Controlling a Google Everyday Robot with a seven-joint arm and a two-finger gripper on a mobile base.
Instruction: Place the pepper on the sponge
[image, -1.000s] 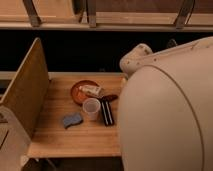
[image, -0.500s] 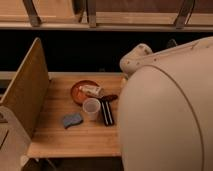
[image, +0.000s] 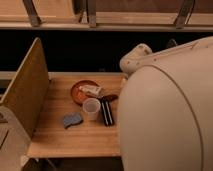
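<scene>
The pepper (image: 110, 98) lay on the tabletop (image: 75, 142) just behind the cup (image: 91, 108), well apart from the sponge (image: 72, 120). Your gripper was hidden behind the arm (image: 165, 115), jaws wide. You needed to grip the pepper across its narrow middle, clear of the black bar (image: 106, 113).

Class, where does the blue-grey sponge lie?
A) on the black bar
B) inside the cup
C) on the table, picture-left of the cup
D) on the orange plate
C: the sponge lies flat on the table, picture-left of the cup, clear of the plate; the gripper is out of view behind the robot's arm.
</scene>
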